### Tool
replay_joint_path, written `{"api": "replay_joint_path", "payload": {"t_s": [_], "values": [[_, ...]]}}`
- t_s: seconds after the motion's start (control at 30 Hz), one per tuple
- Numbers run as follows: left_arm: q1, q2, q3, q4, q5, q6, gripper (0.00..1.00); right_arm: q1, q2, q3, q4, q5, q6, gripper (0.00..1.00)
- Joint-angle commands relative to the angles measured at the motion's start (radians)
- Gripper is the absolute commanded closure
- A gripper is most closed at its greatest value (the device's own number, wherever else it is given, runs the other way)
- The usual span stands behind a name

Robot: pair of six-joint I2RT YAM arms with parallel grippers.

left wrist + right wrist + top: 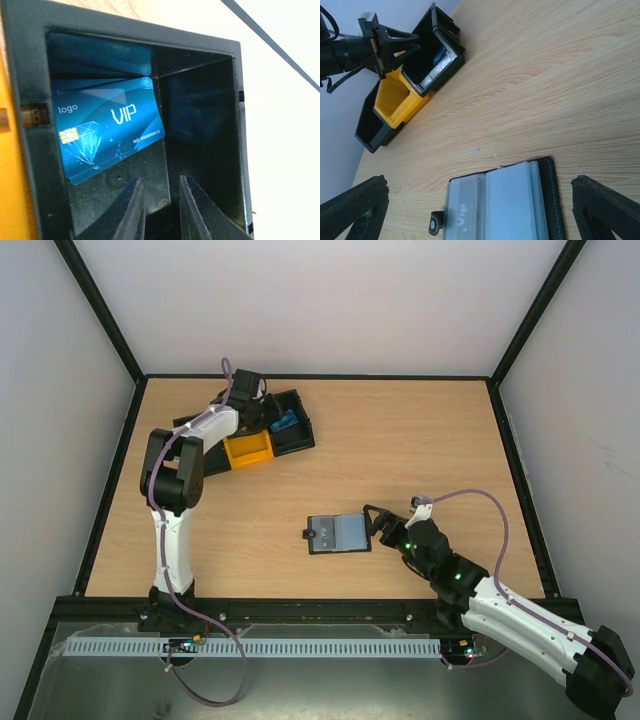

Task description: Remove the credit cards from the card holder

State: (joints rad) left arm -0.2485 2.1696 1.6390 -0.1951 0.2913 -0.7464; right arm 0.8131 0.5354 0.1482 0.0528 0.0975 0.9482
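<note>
White walls (300,300) enclose a wooden table (420,440) bearing card holder (338,534) and tray (306,436)

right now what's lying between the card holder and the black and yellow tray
Nothing but bare table between the card holder and the tray. The top view shows it plainly, and the right wrist view agrees.

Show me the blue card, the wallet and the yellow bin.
blue card (107,132), left wrist view, middle of its printed face.
wallet (338,534), top view, open inner panel.
yellow bin (248,448), top view, bare floor.
</note>
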Motion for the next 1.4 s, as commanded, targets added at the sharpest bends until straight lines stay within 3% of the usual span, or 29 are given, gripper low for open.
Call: {"api": "replay_joint_path", "payload": {"t_s": [0.0, 0.13, 0.33, 0.6, 1.03, 1.37], "values": [[-0.003, -0.002, 0.029, -0.016, 0.019, 0.016, 0.72, 0.006, 0.005, -0.009, 0.012, 0.031, -0.012, 0.02], [-0.008, -0.047, 0.008, -0.001, 0.026, 0.036, 0.58, 0.006, 0.001, -0.015, 0.008, 0.031, -0.013, 0.02], [-0.010, -0.162, -0.066, 0.026, 0.030, 0.050, 0.46, 0.005, -0.014, -0.011, -0.020, 0.039, -0.013, 0.03], [-0.016, -0.340, -0.208, 0.033, 0.061, 0.078, 0.43, 0.006, -0.008, 0.017, -0.084, 0.048, -0.006, 0.02], [-0.069, -0.666, -0.656, 0.039, 0.125, 0.145, 0.38, 0.005, 0.010, 0.046, -0.082, -0.062, -0.037, 0.00], [-0.221, -0.819, -0.900, 0.123, 0.127, 0.094, 0.38, 0.005, 0.071, 0.018, 0.001, -0.139, 0.003, 0.19]]}}
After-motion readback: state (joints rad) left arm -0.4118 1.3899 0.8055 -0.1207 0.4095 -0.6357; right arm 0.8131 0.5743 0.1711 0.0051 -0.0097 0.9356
